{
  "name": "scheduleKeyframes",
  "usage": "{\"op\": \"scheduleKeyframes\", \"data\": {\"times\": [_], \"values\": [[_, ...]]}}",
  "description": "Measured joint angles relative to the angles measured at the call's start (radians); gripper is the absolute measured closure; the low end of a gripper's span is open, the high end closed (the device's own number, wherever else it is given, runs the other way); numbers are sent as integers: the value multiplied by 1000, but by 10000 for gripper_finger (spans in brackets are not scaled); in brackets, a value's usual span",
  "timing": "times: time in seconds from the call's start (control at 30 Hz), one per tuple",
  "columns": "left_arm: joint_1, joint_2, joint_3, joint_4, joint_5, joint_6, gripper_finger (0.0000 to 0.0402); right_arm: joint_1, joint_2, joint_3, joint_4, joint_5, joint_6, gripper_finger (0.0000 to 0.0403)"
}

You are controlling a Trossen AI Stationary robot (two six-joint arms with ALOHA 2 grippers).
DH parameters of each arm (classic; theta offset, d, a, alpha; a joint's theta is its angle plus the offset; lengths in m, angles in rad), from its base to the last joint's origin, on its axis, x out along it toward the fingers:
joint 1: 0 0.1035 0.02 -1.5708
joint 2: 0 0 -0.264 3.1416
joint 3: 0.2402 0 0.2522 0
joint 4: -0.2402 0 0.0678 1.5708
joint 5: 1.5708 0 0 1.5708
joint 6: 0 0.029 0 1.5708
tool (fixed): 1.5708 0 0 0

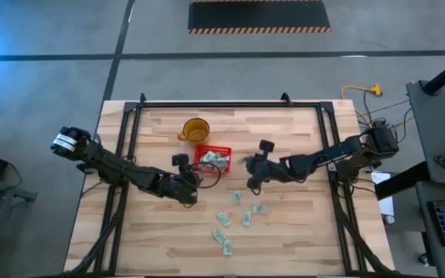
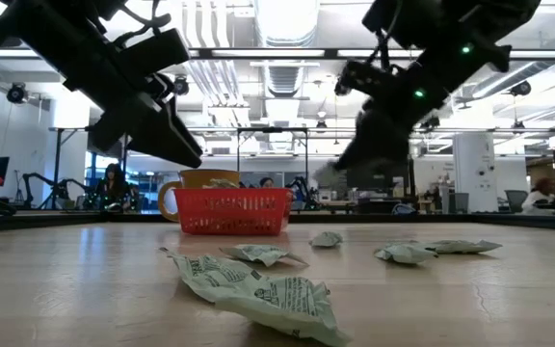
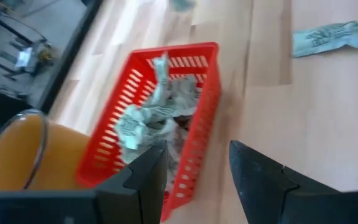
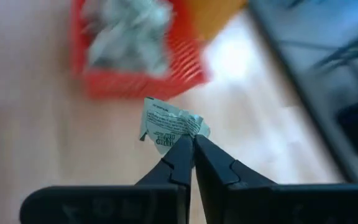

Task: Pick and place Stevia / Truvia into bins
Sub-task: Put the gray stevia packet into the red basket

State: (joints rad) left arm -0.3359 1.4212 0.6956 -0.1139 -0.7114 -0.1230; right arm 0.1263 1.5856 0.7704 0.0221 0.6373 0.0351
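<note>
The red basket [image 1: 212, 158] stands mid-table and holds several pale green sachets [image 3: 157, 112]. More sachets lie flat on the wood nearer the front edge [image 1: 236, 197] [image 1: 223, 219] [image 2: 258, 289]. My right gripper [image 4: 191, 146] hangs just right of the basket [image 4: 135, 62], shut on one crumpled sachet [image 4: 169, 127]. My left gripper [image 3: 194, 165] is open and empty at the basket's near-left corner [image 1: 188, 185], raised off the table [image 2: 186, 149]. My right gripper pinches the sachet between its two fingertips, at the crumpled lower edge [image 4: 178, 142]. The rest of the sachet sticks out beyond the fingertips. It is lifted clear of the table, beside the basket [image 1: 247, 162].
An amber cup [image 1: 195, 129] with a handle stands just behind the basket. Dark frame rails run along the table's left, right and far sides [image 1: 222, 104]. Bare wood lies in front of the scattered sachets and on both near corners.
</note>
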Motion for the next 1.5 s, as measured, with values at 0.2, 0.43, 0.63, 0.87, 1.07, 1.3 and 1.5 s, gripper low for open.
{"op": "scheduleKeyframes", "data": {"times": [0.2,0.43,0.63,0.87,1.07,1.3,1.5], "values": [[0,0,0,7,52,-37,246,-35,3,0,211,-4,-140,394],[-1,0,0,9,113,-109,246,-97,3,1,348,-95,-243,394],[-12,0,0,47,168,-135,246,-179,14,2,376,-314,-229,394],[-30,0,0,100,187,-107,246,-230,129,15,433,-403,-257,394],[-39,0,-6,96,195,-103,246,-237,168,47,437,-402,-252,394],[-41,0,-27,117,194,-105,246,-236,171,59,432,-422,-207,382],[-41,0,-42,175,194,-97,246,-236,184,59,431,-456,-215,316]]}}
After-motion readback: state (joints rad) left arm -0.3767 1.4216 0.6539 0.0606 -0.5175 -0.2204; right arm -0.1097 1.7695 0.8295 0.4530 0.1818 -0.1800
